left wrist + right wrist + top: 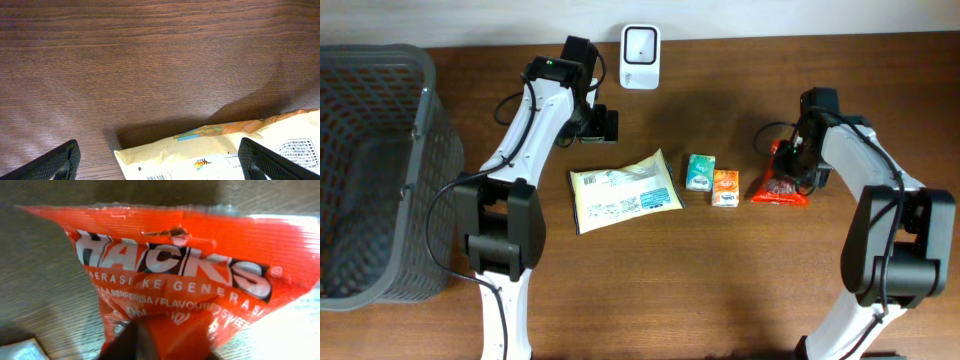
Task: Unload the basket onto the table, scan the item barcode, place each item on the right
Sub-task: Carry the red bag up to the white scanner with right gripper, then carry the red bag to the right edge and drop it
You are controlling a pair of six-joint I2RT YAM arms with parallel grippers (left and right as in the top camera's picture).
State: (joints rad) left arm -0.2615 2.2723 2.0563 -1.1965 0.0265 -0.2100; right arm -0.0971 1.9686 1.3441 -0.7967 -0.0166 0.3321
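The barcode scanner [640, 43] is a white box at the table's back edge. A cream flat packet [623, 190] lies mid-table, label up, and its printed barcode shows at the bottom of the left wrist view. My left gripper [603, 124] hovers open just behind the cream packet [225, 155]; its fingers [55, 162] stand wide on either side of the packet's top edge. At the right, my right gripper [796, 165] is shut on a red "Hacks" candy bag [780, 187]. The right wrist view shows the red bag [180, 270] bunched between the jaws at my right gripper [160, 345].
A teal tissue pack [700, 172] and a small orange pack [725, 187] lie between the cream packet and the red bag. A dark mesh basket [424, 110] fills the table's left end. Both arm bases stand at the front edge.
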